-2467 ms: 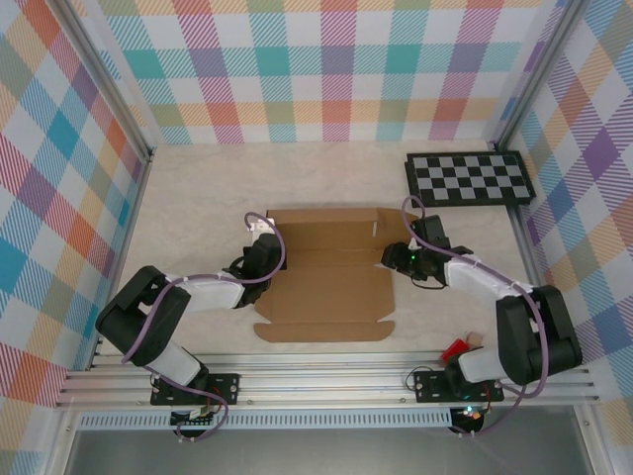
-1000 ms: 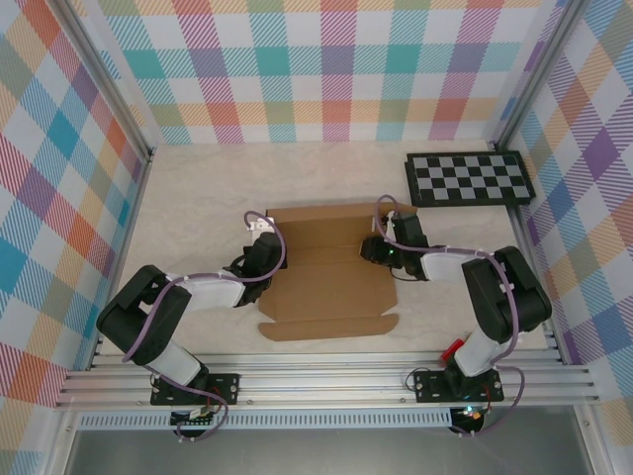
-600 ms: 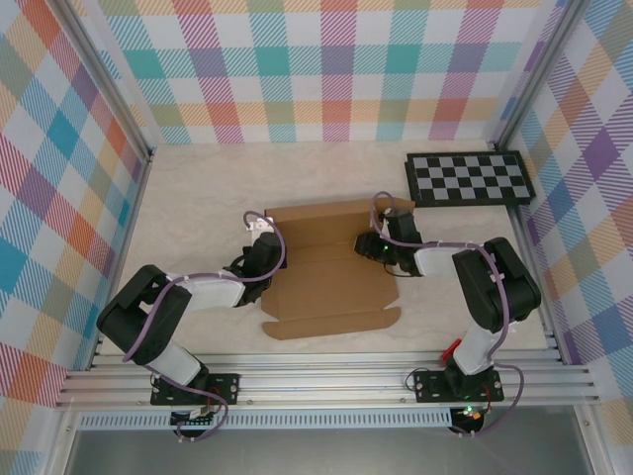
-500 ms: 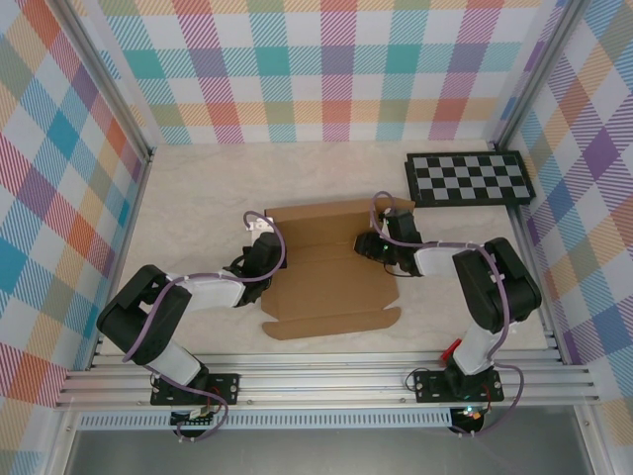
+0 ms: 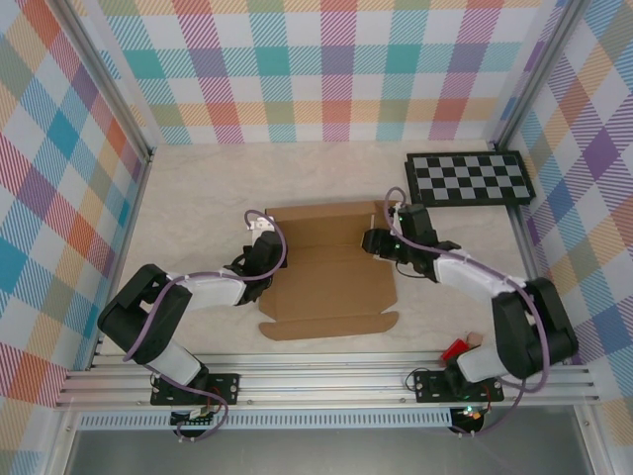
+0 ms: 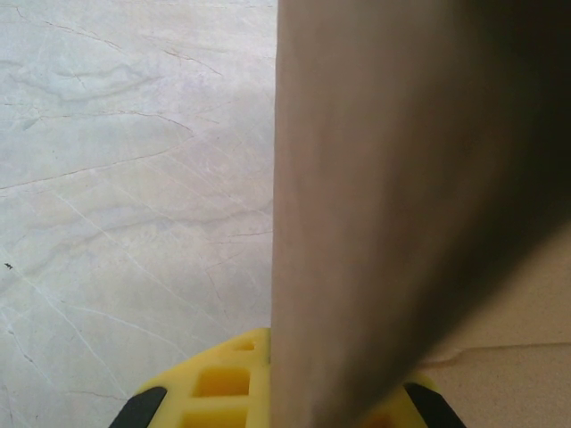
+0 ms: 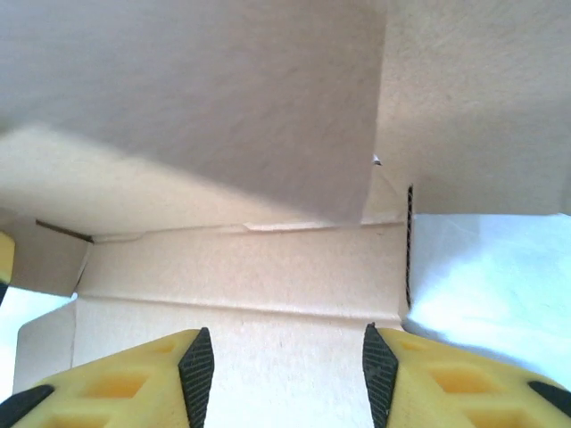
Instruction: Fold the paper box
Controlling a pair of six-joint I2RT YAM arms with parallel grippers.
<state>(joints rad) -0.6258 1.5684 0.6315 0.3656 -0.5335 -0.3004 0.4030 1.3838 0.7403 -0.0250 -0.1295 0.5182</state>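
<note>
Two yellow fingers [image 7: 125, 383] of the right gripper [image 7: 281, 361] stand apart in the right wrist view. Their black pads [image 7: 198, 364] face each other across a bare gap with nothing clamped between them. Just beyond them lies a creased panel of the box [image 5: 326, 272], and a brown flap [image 7: 205, 107] hangs close above it. The fingers look lined up on that side, probably to take or push a side flap next. From the top view this gripper sits at the right edge of the box, toward its far right corner. The left gripper [image 6: 303, 397] has its fingers pressed together on a cardboard flap that stands upright between them and rises straight out of the yellow tips. From above it sits at the left edge of the box, toward the far left corner. That hold likely does two jobs: it keeps the left wall raised, and it anchors the sheet so it cannot slide while the other side is worked. The box lies in the middle of the table [image 5: 198, 188], between the two arms. Its floor is flat, and a long flap with rounded ends lies spread along the near edge. Most of the folding looks yet to come. A checkerboard panel [image 5: 470, 178] rests at the far right, well apart from the work.
</note>
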